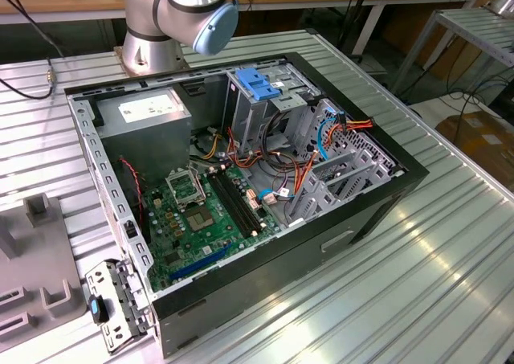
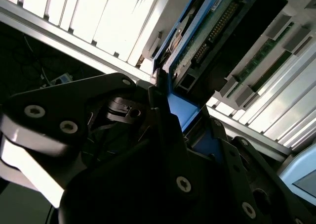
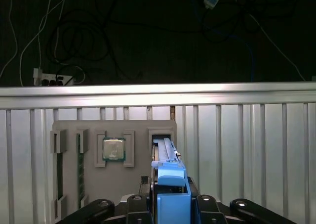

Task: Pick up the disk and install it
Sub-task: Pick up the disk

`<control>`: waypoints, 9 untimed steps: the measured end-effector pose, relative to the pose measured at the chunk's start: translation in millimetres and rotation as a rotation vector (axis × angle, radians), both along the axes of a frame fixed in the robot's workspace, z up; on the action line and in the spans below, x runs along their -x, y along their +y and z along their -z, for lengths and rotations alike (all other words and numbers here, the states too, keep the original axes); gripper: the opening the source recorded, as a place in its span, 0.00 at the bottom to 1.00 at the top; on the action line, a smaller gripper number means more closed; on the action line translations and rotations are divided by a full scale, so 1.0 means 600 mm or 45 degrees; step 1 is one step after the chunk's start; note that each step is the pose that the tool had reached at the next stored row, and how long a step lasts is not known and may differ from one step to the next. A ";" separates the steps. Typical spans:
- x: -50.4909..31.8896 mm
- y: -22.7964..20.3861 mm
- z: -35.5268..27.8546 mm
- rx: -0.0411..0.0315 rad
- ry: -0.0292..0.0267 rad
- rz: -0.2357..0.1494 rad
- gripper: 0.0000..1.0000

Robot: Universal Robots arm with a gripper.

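Observation:
The disk [image 3: 165, 154] stands on edge in a slot of a grey holder [image 3: 138, 127] on the ribbed metal table, in both wrist views. Its blue plastic rail and end tab [image 3: 172, 187] point toward the camera. In the second wrist view its green circuit side [image 2: 212, 28] and blue rail [image 2: 181, 112] show. My gripper [image 3: 171, 204] has its black fingers [image 2: 159, 98] pressed against both sides of the blue tab, shut on the disk, which still sits in the slot.
The open computer case [image 1: 385, 189] lies on the table, with a motherboard [image 1: 197, 219], a grey power supply box [image 1: 148, 111] and a metal drive cage with a light-blue latch [image 1: 259, 83]. The holder also carries a processor chip [image 3: 113, 149] and memory sticks [image 3: 79, 169].

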State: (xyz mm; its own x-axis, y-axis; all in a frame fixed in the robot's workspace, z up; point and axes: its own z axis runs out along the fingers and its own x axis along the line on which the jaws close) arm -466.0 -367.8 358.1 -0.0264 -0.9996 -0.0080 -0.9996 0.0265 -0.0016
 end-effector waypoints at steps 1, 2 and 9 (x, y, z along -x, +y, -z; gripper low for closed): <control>0.000 0.0000 -0.003 0.0000 0.0000 0.000 0.37; 0.000 0.0000 -0.017 0.0000 0.0002 0.000 0.37; 0.000 0.0000 -0.049 -0.0002 0.0001 0.000 0.37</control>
State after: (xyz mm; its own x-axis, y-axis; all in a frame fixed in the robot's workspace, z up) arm -466.0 -367.8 387.8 -0.0264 -0.9996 -0.0082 -0.9996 0.0265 -0.0015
